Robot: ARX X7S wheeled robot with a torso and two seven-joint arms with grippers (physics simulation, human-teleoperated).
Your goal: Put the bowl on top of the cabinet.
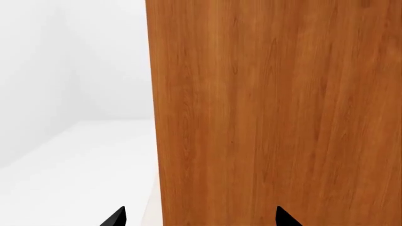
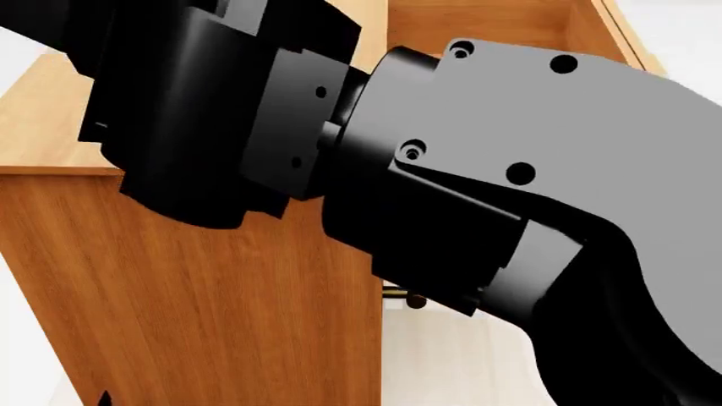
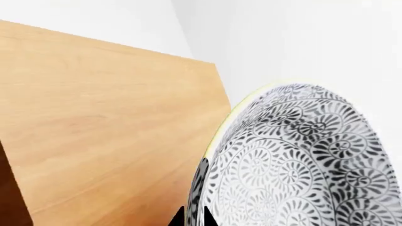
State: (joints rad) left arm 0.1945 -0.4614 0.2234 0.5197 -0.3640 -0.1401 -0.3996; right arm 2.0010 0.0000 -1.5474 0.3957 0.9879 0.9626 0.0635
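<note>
Left wrist view: the cabinet fills most of the frame as a flat wood-grain side panel, very close to the camera. White floor and wall lie beside it. Two black fingertips of the left gripper show at the frame edge, set wide apart with nothing between them. Left jaws judged open and empty, facing the cabinet panel without touching it.

Head view: mostly blocked by a black and grey arm crossing in front of the camera. Behind it, the cabinet's flat top and side are visible, plus an open box drawer beyond the arm. A bit of dark brass handle peeks out under the arm. Neither the bowl nor either gripper's jaws can be made out here.

Right wrist view: the bowl, grey floral pattern and pale rim, sits right against the camera, tilted on edge. A dark finger of the right gripper presses at its rim; the opposite finger is hidden. Jaws judged closed on the bowl rim, narrow gap. The cabinet top lies beside and beyond the bowl.

Progress: bowl grasped and carried up beside the cabinet top. Left to do: bring it over the top, level it, set it down, release.
</note>
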